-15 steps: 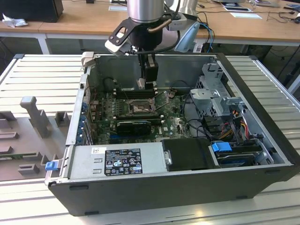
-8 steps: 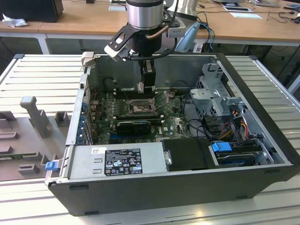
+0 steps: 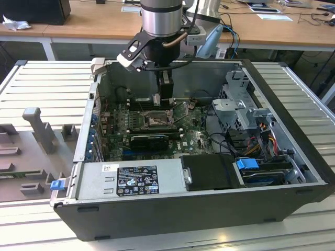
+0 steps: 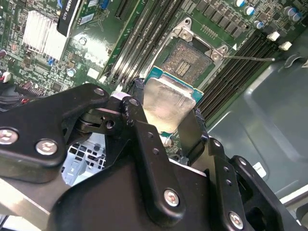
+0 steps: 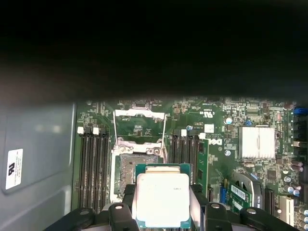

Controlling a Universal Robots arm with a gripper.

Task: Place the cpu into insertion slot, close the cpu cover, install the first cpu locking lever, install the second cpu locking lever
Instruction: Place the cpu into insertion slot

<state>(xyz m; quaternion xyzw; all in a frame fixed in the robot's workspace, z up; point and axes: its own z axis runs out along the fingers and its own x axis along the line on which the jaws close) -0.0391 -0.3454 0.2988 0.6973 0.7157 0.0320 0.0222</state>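
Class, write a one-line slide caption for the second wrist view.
The gripper holds the cpu close to the empty insertion slot on the green motherboard.

cpu (image 5: 162, 198): grey-silver metal lid, smooth, dull sheen; green board edge.
gripper fingers (image 4: 139, 125): black, matt, smooth; bright steel screws.
insertion slot (image 5: 131, 172): dark grainy contact field, shiny metal rim.
cpu cover (image 5: 139, 114): thin bright metal frame.
motherboard (image 5: 216, 159): green, slight gloss.
heatsink (image 5: 257, 142): pale finned metal.
case wall (image 3: 172, 214): grey matt sheet metal.
table (image 3: 47, 83), exterior view's left: ribbed pale metal.
desk (image 3: 94, 23), exterior view's upper left: light wood.
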